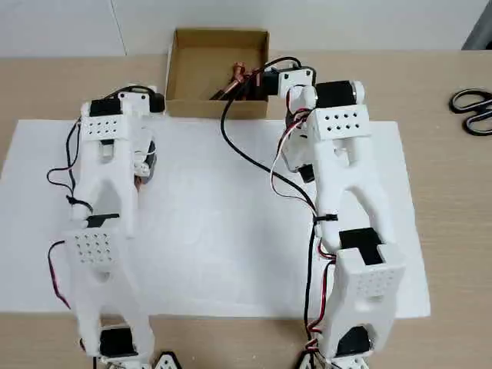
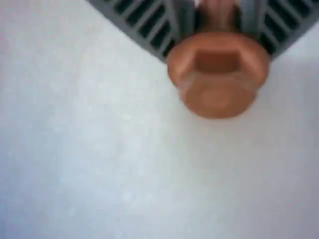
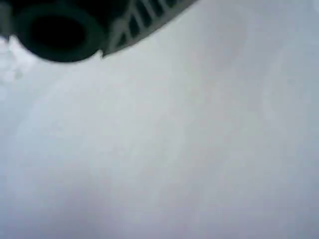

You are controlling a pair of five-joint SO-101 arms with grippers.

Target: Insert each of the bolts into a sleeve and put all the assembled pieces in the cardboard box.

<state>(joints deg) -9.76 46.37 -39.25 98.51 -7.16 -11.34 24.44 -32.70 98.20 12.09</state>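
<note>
I'm looking down on a wooden table (image 1: 446, 169) with a white sheet (image 1: 215, 231) lying across it. Both arms are stretching forward from the near edge, wrists bending down over the sheet's far half, well apart. The cardboard box (image 1: 178, 69) is sitting just beyond the sheet, holding copper pieces (image 1: 238, 81). The left gripper (image 1: 144, 165) is hanging close over the sheet, jaws clamping a copper bolt (image 2: 217, 74). The right gripper (image 1: 305, 167), near the box, is pinching a black sleeve (image 3: 60, 32).
</note>
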